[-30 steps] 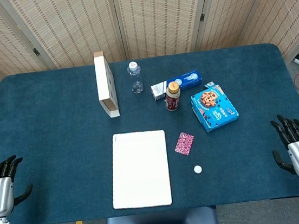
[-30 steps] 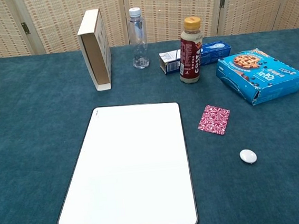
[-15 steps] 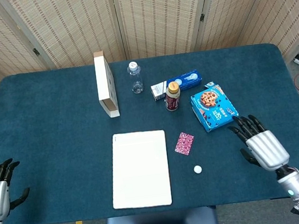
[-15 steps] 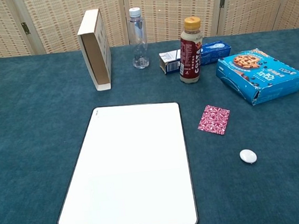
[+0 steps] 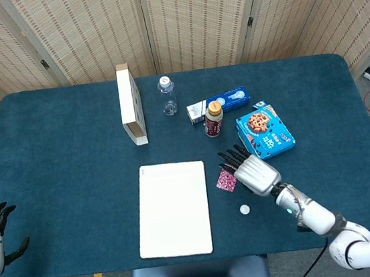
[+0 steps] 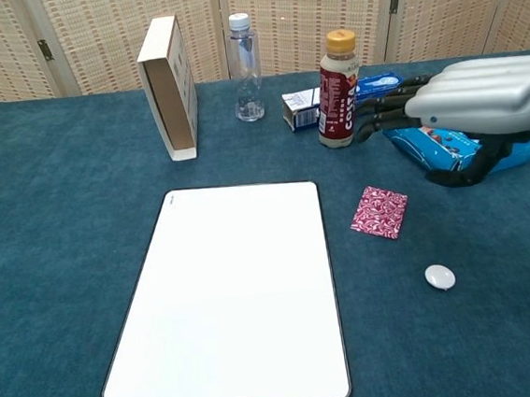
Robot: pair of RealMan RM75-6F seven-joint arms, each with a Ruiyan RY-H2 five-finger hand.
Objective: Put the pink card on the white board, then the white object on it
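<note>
Nothing placed yet: right hand (image 6: 480,93), fingers spread and empty, hovering above the small patterned pink card (image 6: 379,212) lying just right of the bare flat white board (image 6: 227,296), small round white object (image 6: 440,277) waiting near the card

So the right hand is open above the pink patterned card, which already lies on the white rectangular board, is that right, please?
Not quite. The right hand is open above the pink patterned card, but the card lies on the blue tablecloth beside the white rectangular board, not on it. The chest view shows the gap clearly.
</note>
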